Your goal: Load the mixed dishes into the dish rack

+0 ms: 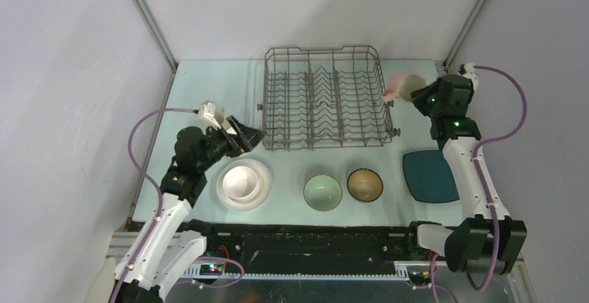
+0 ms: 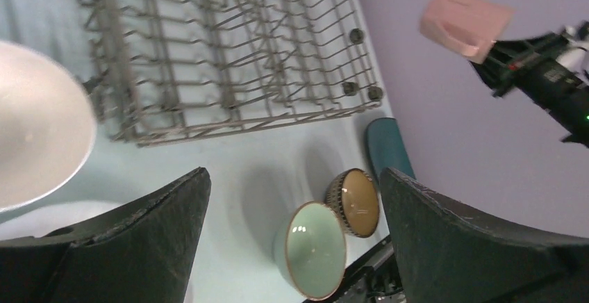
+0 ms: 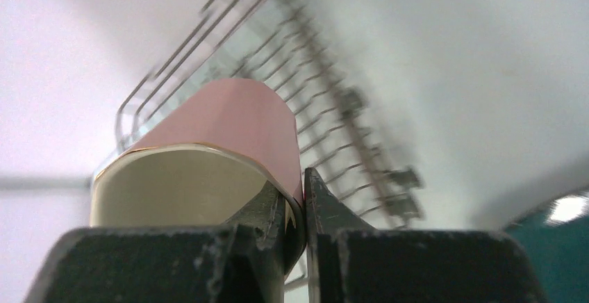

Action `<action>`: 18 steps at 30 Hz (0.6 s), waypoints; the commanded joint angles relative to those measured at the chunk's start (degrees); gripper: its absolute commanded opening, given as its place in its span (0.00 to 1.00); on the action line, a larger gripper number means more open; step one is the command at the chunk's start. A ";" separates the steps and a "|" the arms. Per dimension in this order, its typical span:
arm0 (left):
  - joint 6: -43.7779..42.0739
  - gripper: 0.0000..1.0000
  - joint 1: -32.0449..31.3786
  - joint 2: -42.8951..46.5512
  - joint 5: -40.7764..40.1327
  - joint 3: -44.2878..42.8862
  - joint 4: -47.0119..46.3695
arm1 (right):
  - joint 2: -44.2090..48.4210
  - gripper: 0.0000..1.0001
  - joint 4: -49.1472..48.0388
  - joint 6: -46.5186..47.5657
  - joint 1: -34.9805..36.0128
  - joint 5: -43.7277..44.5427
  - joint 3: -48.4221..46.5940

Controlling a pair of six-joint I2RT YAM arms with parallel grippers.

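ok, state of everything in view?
right gripper: shut on pink mug
pink mug: lifted beside dish rack
left gripper: open, empty
dish rack: no dishes inside
pale bowl: upright on white plate
pale green bowl: upright on table
brown bowl: upright on table
teal plate: flat on table

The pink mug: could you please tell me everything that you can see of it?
The pink mug looks like glazed ceramic, pale pink outside and cream inside, with a thin gold line on the rim. It is tipped on its side, mouth toward the right hand, which pinches its wall at the rim, one finger inside and one outside. It hangs clear of the table, by the right edge of the dish rack.
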State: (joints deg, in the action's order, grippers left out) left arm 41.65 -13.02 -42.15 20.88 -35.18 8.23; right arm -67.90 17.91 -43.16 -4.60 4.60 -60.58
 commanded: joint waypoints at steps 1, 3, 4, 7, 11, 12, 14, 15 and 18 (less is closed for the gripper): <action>3.06 0.98 -3.07 -0.35 3.05 0.02 -12.40 | -0.38 0.00 -15.91 4.63 5.12 -23.38 -1.70; 4.19 0.98 -3.96 -1.84 4.82 0.21 -15.88 | -0.98 0.00 -21.42 5.16 7.97 -30.28 -0.87; 4.61 0.98 -4.43 -2.95 6.11 0.34 -17.20 | -1.44 0.00 -24.00 5.71 9.84 -31.99 -0.49; 5.57 0.98 -5.67 -5.00 8.81 1.41 -24.49 | -2.10 0.00 -27.79 6.35 13.37 -37.59 0.41; 4.62 0.98 -8.79 -7.33 8.32 2.96 -33.16 | -3.32 0.00 -38.02 3.49 17.42 -43.72 3.85; 4.69 0.98 -9.68 -8.17 8.13 3.07 -36.39 | -3.70 0.00 -42.14 2.49 18.22 -44.82 4.71; 5.50 0.98 -10.75 -9.74 8.27 3.14 -40.82 | -5.04 0.00 -48.24 -0.47 19.56 -48.01 5.62; 6.06 0.98 -11.04 -10.34 8.50 2.78 -42.06 | -5.95 0.00 -49.73 -1.89 20.49 -49.36 5.72; 7.50 0.94 -12.00 -14.00 11.02 1.89 -48.01 | -7.16 0.00 -54.00 -3.82 22.21 -49.81 5.82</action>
State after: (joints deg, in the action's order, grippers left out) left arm 46.92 -23.88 -53.28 28.69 -31.92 -26.81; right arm -74.52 -18.26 -41.28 15.66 -39.51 -53.76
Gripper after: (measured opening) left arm 0.952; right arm 0.107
